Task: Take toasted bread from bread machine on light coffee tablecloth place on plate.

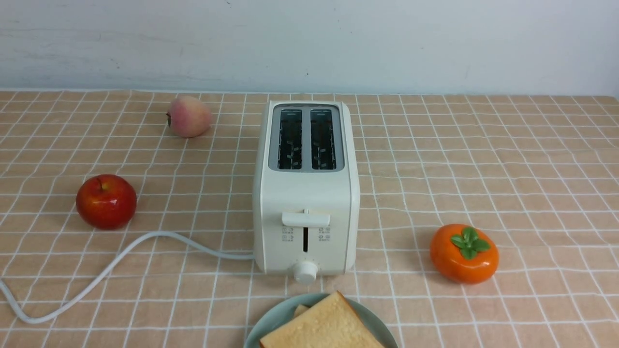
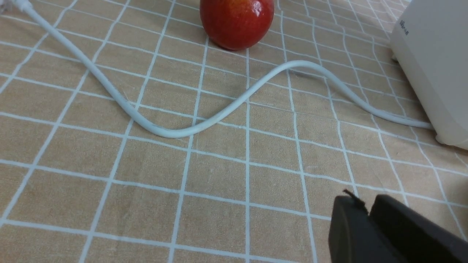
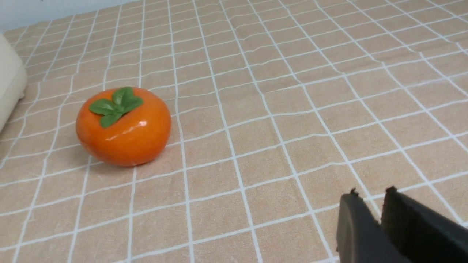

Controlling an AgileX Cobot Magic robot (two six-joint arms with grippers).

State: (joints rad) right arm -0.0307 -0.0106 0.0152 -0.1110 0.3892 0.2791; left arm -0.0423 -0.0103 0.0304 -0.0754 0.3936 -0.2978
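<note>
The cream-white bread machine [image 1: 306,193] stands mid-table on the checked tablecloth [image 1: 483,159], and both of its slots are dark and empty. Toasted bread [image 1: 324,324] lies on the pale green plate [image 1: 271,316] at the near edge, with the corner of a second slice [image 1: 301,310] peeking out beneath it. Neither gripper shows in the front view. My left gripper [image 2: 365,202] hovers over bare cloth beside the bread machine [image 2: 431,65], shut and empty. Hanging over cloth on the other side of the bread machine [image 3: 9,87], my right gripper [image 3: 371,195] has its tips a narrow gap apart and holds nothing.
A white power cord [image 1: 121,256] snakes left from the toaster and shows as the cord [image 2: 219,117] in the left wrist view. A red apple [image 1: 106,200] and a peach [image 1: 188,116] sit on the left. An orange persimmon [image 1: 464,252] rests on the right.
</note>
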